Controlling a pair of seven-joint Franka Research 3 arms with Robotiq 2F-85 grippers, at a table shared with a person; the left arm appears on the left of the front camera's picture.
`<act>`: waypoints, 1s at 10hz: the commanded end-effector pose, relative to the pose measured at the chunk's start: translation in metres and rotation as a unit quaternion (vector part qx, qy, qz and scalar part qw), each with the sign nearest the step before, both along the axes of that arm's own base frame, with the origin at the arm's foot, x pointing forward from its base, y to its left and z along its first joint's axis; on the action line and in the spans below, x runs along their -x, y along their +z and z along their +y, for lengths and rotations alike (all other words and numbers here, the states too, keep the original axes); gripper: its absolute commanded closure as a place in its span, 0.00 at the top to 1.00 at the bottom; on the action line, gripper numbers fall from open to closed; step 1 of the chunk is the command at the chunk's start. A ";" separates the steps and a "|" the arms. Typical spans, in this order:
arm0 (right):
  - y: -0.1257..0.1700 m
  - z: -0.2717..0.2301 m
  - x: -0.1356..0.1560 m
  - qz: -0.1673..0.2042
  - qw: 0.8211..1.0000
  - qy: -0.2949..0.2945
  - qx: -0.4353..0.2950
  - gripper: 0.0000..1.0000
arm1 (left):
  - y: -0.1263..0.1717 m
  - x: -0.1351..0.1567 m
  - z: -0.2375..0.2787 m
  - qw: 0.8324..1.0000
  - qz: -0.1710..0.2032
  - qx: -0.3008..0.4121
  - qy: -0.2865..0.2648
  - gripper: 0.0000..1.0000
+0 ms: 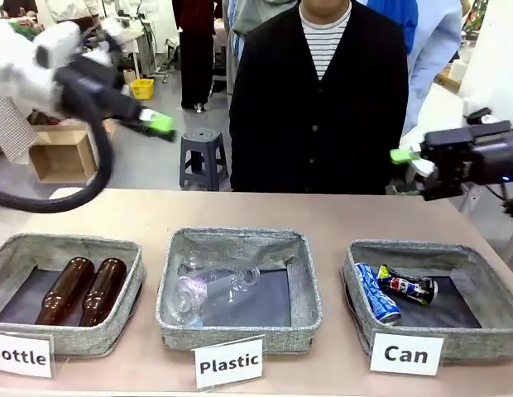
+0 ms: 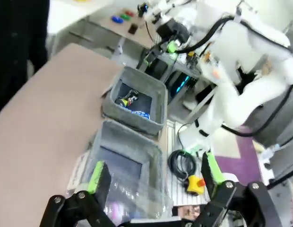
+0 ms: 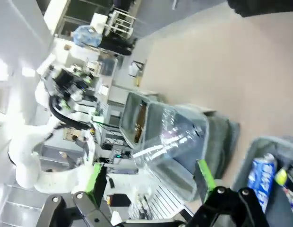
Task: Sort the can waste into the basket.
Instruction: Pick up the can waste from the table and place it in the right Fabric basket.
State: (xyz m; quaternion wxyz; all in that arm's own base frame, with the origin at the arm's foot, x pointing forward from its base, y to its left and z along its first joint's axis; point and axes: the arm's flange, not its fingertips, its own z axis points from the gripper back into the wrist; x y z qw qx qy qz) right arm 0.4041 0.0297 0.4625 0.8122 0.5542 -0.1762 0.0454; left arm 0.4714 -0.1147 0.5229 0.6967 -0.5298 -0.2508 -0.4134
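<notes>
Both crushed cans lie inside the "Can" basket at the robot's right end of the surface: the blue can w/ white print along the basket's left wall, the dark can w/ red, blue & yellow-green marks just beside it toward the middle, apparently touching. Judging by that, the sort looks done, which likely explains why both arms hang high & clear of the bins. Right end effector sits above the basket's far side, carrying nothing; in its wrist view the green pads stand well apart. Left end effector is raised over the far left, likewise spread wide w/ nothing between its pads. Outward: the "Plastic" bin in the middle holds clear plastic bottles; the "Bottle" bin at left holds two brown glass bottles. A person in a dark cardigan stands at the far edge. Nothing blocks the basket.
</notes>
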 end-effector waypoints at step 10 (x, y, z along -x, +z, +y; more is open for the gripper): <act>-0.004 0.022 -0.038 0.008 0.999 -0.037 -0.037 1.00 | -0.110 0.014 0.124 0.984 0.103 0.125 0.080 1.00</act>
